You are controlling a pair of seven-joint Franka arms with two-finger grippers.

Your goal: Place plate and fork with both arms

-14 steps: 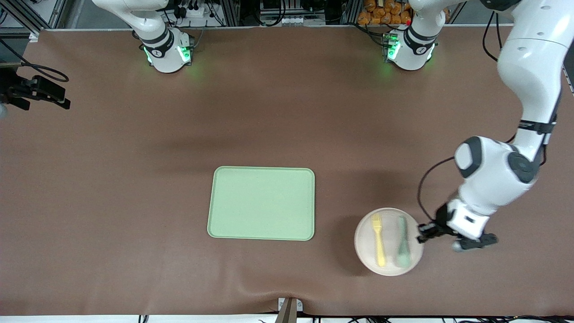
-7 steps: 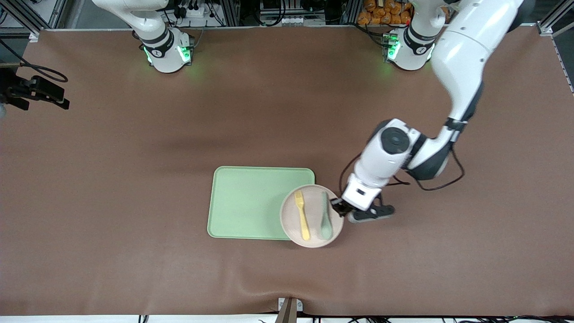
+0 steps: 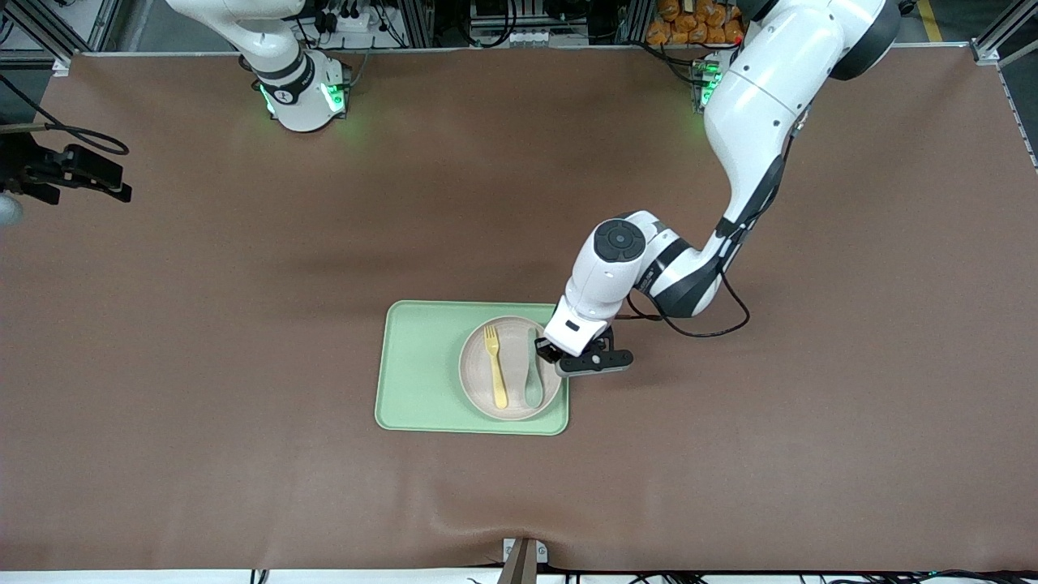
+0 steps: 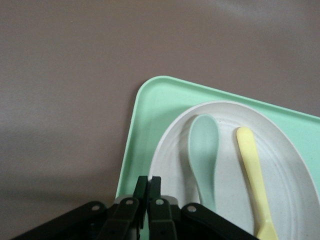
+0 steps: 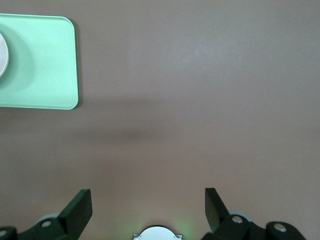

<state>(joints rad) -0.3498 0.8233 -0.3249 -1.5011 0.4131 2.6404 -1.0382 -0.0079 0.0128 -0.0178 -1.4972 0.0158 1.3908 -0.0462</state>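
The off-white plate [image 3: 512, 388] is over the pale green tray [image 3: 422, 365], at the tray's end toward the left arm. I cannot tell whether it rests on the tray. The yellow fork [image 3: 495, 367] and a grey-green spoon [image 3: 533, 377] lie side by side on the plate. My left gripper [image 3: 548, 351] is shut on the plate's rim. In the left wrist view its fingers [image 4: 161, 200] pinch the rim of the plate [image 4: 295, 170], with the fork [image 4: 252, 170], spoon [image 4: 204, 152] and tray [image 4: 150, 110] ahead. My right gripper [image 5: 148, 200] is open and empty, waiting high over the table.
The brown table mat [image 3: 243, 268] spreads all round the tray. The right wrist view shows the tray [image 5: 45, 65] with bare mat [image 5: 200, 100] beside it. The two arm bases [image 3: 300, 97] stand along the table's edge farthest from the front camera.
My left gripper has carried the plate with fork and spoon from the table near the left arm's end across onto the tray. The right arm has stayed put.
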